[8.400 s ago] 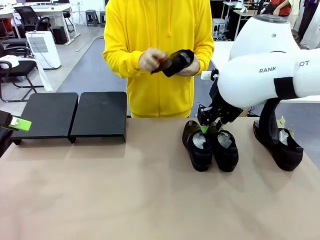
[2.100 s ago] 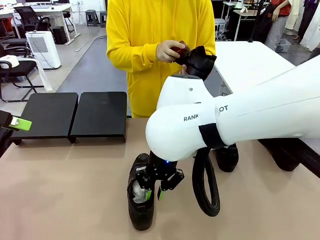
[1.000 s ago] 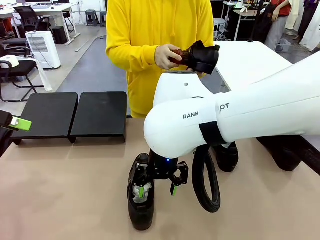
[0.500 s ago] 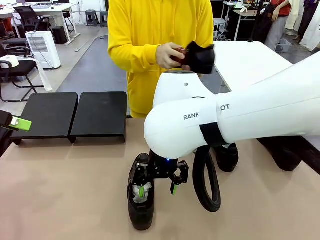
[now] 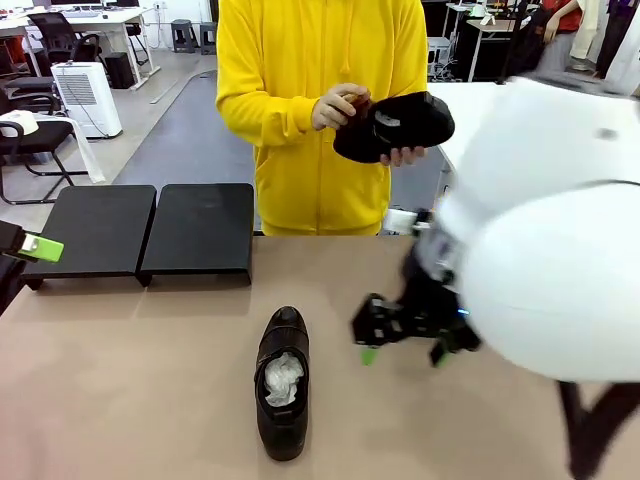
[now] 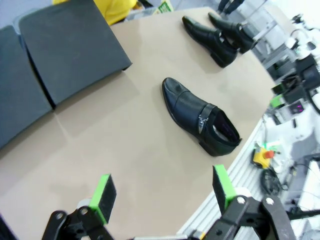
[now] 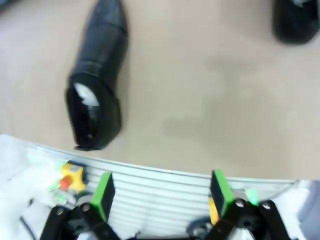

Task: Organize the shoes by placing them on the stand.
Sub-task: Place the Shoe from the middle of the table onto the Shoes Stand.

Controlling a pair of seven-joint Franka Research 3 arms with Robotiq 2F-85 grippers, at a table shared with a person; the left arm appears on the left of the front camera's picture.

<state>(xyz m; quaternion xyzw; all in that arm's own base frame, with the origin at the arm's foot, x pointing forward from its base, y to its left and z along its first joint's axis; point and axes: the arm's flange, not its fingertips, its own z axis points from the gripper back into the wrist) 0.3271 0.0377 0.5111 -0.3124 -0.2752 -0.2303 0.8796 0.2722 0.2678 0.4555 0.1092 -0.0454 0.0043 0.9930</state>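
Middle shoe (image 5: pixel 282 385): lies alone on the table (image 5: pixel 130 400), toe toward the far side, white paper stuffing (image 5: pixel 283 375) showing in its opening; nothing touches it.
Stand (image 5: pixel 150 228): two black panels side by side at the table's far left, both bare and well apart from the middle shoe.
Other shoes: a pair of shoes (image 6: pixel 217 34) sits side by side near the table's right end; a fourth shoe (image 5: pixel 395 125) is in the person's hands (image 5: pixel 338 108) above the far edge.
Right gripper (image 7: pixel 161 192): jaws spread and empty, blurred in the front view, above the table to the right of the middle shoe and apart from it.
Left gripper (image 6: pixel 162 192): released, nothing between its green pads, at the table's left side, looking across at the stand and the middle shoe.
Step in hand: probably carrying the middle shoe to the stand; the left gripper looks better placed, being on the stand's side.
Doing it well: straddle the shoe across its narrow width near the opening, where the wall gives the pads a firm edge, since glossy leather may slip. Lift it level and set it at one end of a panel, leaving room for the rest.
Watch for: the sloped top. Let go only once the sole lies flat.
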